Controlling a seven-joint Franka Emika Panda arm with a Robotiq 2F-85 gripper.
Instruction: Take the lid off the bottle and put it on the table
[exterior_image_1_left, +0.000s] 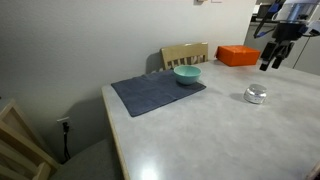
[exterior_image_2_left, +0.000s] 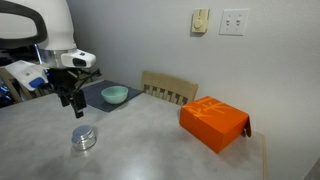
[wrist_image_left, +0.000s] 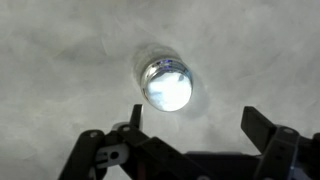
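Observation:
The bottle (exterior_image_1_left: 256, 96) is a small squat silver-grey container standing on the pale table (exterior_image_1_left: 200, 130). It also shows in an exterior view (exterior_image_2_left: 84, 139) and from above in the wrist view (wrist_image_left: 166, 84). The lid (wrist_image_left: 166, 88) sits on it as a shiny silver cap. My gripper (exterior_image_1_left: 272, 62) hangs well above the bottle, open and empty; it also shows in an exterior view (exterior_image_2_left: 70, 103). In the wrist view my two fingers (wrist_image_left: 192, 125) are spread wide, with the bottle just beyond them.
A teal bowl (exterior_image_1_left: 187, 74) rests on a dark blue-grey placemat (exterior_image_1_left: 158, 93). An orange box (exterior_image_2_left: 214, 122) lies on the table. A wooden chair (exterior_image_2_left: 169, 90) stands at the table's edge. A wall runs behind the table.

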